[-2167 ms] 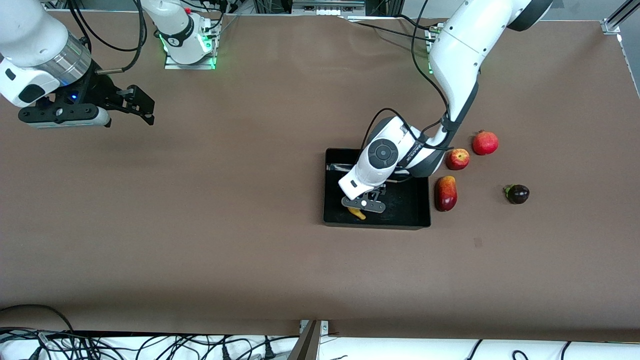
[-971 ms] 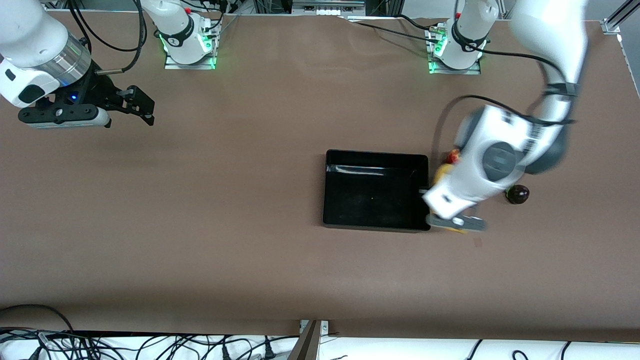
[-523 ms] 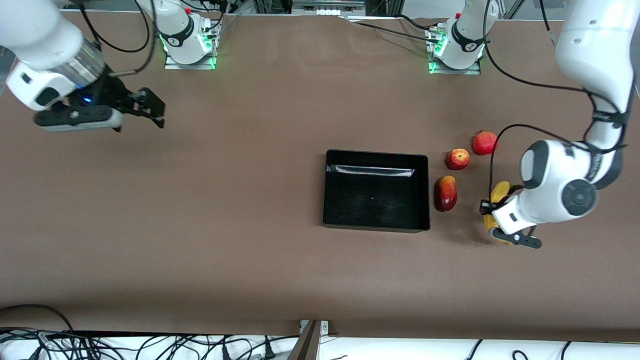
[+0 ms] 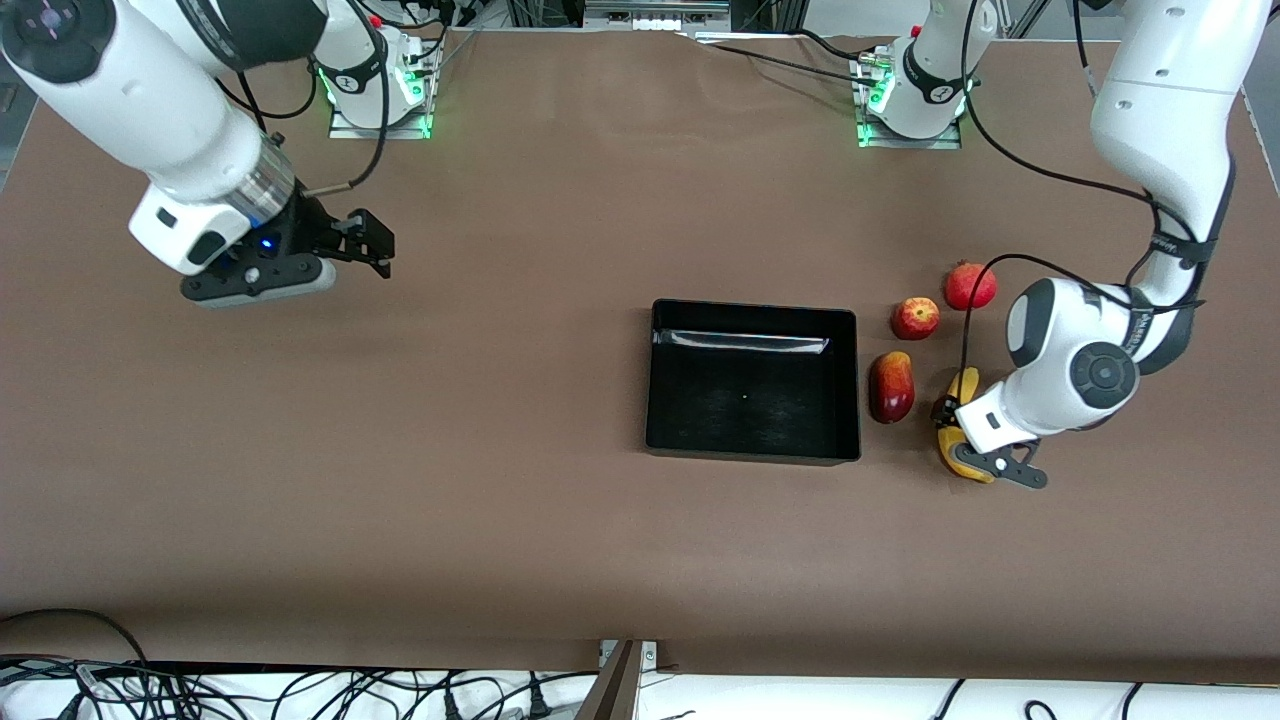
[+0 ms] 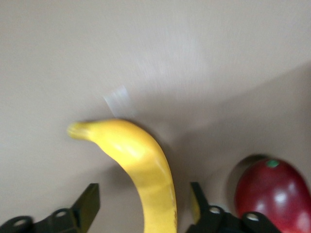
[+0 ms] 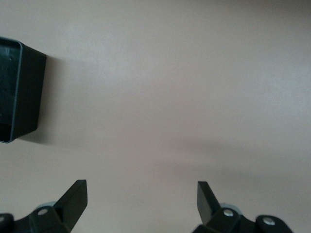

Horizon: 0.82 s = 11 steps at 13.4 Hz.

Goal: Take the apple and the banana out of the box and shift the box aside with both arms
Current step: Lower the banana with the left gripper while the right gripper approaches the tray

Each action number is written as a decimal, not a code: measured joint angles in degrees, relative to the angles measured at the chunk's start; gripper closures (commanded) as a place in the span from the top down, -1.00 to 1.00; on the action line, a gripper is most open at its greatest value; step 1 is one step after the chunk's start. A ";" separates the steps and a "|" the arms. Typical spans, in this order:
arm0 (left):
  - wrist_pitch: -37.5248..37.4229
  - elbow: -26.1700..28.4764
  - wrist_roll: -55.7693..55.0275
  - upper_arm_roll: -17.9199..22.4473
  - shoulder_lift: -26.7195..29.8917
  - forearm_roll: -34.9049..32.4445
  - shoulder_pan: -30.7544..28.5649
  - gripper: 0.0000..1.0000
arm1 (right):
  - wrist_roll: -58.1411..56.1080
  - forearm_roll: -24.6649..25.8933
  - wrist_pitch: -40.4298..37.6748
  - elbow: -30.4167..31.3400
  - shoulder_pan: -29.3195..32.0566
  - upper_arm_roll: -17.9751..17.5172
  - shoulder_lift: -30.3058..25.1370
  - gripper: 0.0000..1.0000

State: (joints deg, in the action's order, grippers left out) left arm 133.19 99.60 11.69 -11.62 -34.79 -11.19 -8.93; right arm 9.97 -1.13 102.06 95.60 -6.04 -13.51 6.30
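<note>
I can read no text, label, brand, number or sign anywhere: not on my arms, not on the box (image 4: 753, 380), not on the fruits, not on the table (image 4: 500, 450).

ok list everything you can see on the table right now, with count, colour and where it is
box: 1, glossy black, mid-table, nothing in it
banana: 1, yellow, on the table toward the left arm's end, between the left gripper's fingers
mango: 1, dark red with yellow, beside the box toward the left arm's end
apple: 1, red with yellowish patches, farther from the front camera than the mango
pomegranate: 1, red, beside the apple, slightly farther from the camera
left gripper: 1, black, open, fingers either side of the banana
right gripper: 1, black, open, over bare table at the right arm's end
</note>
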 measured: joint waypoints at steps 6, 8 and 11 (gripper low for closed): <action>-31.56 -21.05 -6.00 -4.18 8.64 0.02 1.62 1.00 | 2.73 -1.93 6.42 0.18 -5.24 -0.12 8.92 1.00; -38.98 -26.46 -6.87 -4.27 8.86 0.02 2.10 1.00 | 12.09 -2.25 13.74 -0.88 -11.57 -0.25 13.15 1.00; -45.83 -30.07 -8.28 -3.15 11.60 1.22 3.13 1.00 | 26.87 -0.26 19.88 -8.52 -21.69 0.41 23.70 1.00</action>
State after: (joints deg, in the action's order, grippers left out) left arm 87.36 69.53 3.41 -14.77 -23.19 -9.97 -5.80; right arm 36.84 -1.39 121.95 87.08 -27.73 -13.10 30.00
